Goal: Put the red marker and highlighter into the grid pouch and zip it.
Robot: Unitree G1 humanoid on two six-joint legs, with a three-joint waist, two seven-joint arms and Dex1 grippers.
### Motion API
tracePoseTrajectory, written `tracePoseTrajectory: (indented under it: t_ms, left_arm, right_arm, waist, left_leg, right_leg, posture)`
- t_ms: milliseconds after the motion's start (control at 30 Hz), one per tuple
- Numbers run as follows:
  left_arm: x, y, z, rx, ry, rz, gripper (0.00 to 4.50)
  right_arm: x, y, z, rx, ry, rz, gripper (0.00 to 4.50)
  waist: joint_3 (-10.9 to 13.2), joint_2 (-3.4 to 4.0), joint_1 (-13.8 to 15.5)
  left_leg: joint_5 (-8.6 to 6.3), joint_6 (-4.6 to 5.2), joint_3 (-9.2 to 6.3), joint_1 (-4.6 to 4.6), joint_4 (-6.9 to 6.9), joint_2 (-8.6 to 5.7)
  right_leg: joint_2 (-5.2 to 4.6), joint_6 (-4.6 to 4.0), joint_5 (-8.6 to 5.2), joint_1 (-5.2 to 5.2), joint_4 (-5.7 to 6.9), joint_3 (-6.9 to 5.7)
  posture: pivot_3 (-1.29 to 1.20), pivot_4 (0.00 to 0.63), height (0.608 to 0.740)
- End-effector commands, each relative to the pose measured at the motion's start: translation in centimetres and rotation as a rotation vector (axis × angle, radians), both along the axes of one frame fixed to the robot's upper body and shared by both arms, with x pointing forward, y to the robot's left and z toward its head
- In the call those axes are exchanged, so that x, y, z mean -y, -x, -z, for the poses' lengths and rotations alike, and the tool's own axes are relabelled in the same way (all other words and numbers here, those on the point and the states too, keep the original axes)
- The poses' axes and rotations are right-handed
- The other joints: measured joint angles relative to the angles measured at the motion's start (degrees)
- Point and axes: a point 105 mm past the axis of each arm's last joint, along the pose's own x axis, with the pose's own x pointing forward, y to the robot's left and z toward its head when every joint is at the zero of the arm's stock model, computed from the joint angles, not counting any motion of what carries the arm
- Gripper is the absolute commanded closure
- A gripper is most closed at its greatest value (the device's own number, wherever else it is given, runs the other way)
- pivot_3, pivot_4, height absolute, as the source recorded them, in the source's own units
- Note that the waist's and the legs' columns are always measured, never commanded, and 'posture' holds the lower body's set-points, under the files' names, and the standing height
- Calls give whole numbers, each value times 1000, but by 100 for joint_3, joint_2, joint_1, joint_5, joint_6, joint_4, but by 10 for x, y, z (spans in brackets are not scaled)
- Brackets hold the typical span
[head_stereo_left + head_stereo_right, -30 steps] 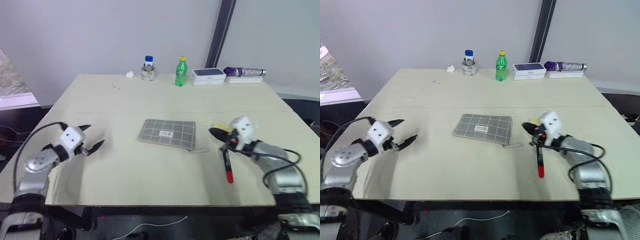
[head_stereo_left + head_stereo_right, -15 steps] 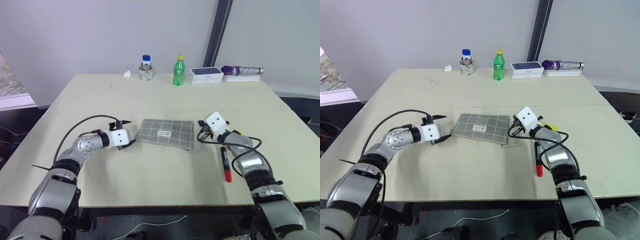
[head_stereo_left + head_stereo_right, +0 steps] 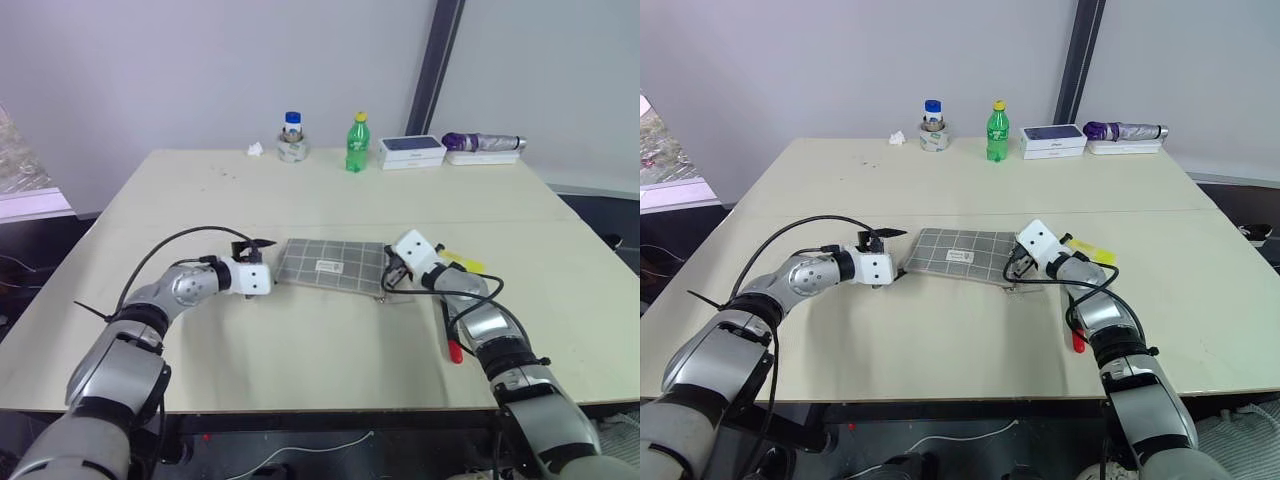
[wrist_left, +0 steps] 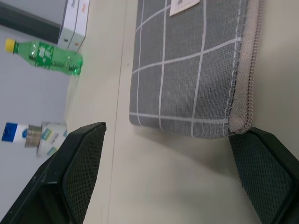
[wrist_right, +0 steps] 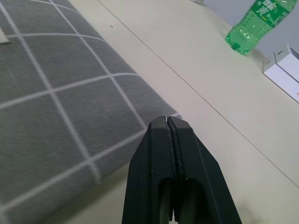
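Observation:
The grid pouch (image 3: 333,264) lies flat in the middle of the table, its zipper (image 4: 243,79) along the near edge. My left gripper (image 3: 266,266) is open at the pouch's left end; in the left wrist view its fingers (image 4: 79,172) straddle that end. My right gripper (image 5: 167,120) is shut at the pouch's right far corner, and nothing shows between its fingers. The red marker (image 3: 451,325) rests on the table to the right of the pouch, under my right forearm, red end toward me. The yellow highlighter (image 3: 462,261) lies just beyond that arm.
Along the far edge stand a jar with a blue lid (image 3: 291,137), a green bottle (image 3: 355,143), a white-and-blue box (image 3: 412,150) and a purple folded umbrella (image 3: 482,142) on a white box. A scrap of tissue (image 3: 256,149) sits beside the jar.
My left arm swung in from the table's left side to the pouch's left end, its wrist rolling. My right gripper moved left from beside the marker to the pouch's right corner.

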Motion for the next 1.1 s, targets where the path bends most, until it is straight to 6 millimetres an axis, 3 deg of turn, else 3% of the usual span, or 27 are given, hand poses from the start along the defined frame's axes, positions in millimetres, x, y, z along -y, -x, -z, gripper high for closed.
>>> tracePoseTrajectory:
  t_ms: [33, 200, 300, 467, 533, 867, 1100]
  left_arm:
    - [14, 13, 26, -54, -95, 91, 172]
    - [18, 17, 32, -78, -114, 125, 172]
    - [18, 20, 37, -118, -118, 133, 964]
    - [15, 21, 42, -166, -113, 119, 3627]
    - [14, 21, 43, -190, -99, 107, 4484]
    - [15, 15, 23, -272, 157, 50, 4484]
    - [-8, 23, 21, -262, 182, 8, 4484]
  right_arm:
    - [-11, -2, -10, 39, 11, -39, 4467]
    - [-15, -2, -9, 37, 18, -52, 4467]
    - [-14, -1, -9, 36, 19, -56, 4500]
    - [-13, 0, -10, 35, 17, -59, 4500]
    - [-13, 1, -10, 36, 17, -62, 4500]
    - [-10, 8, -22, 69, 14, -90, 4500]
    - [-8, 32, -57, 107, -99, -146, 4500]
  waist:
    - [0, 0, 3]
    - [0, 0, 12]
    - [0, 0, 3]
    - [-1, 1, -1]
    - [-6, 7, -13]
    - [-6, 8, -22]
    - [-6, 7, -70]
  left_leg:
    - [0, 0, 0, 0, 0, 0]
    - [-1, 1, 0, 0, 1, -1]
    - [0, 0, 0, 0, 1, -1]
    - [0, 0, 0, 0, 0, -1]
    - [0, 0, 1, 2, 1, -1]
    - [5, -8, 2, 3, 0, 1]
    - [5, -8, 3, 3, -4, 5]
  right_leg:
    - [0, 0, 0, 0, 0, 0]
    - [0, 0, 0, 1, 0, 0]
    - [0, 0, 0, 1, 0, 0]
    - [0, 0, 0, 0, 0, 0]
    - [0, 0, 0, 2, 0, 0]
    - [0, 1, -2, 0, 0, 2]
    - [1, 1, -2, -4, 0, 3]
  posture:
    - [0, 150, 740]
    - [0, 150, 740]
    - [0, 150, 740]
    - [0, 150, 740]
    - [0, 150, 740]
    - [0, 150, 740]
    - [0, 150, 740]
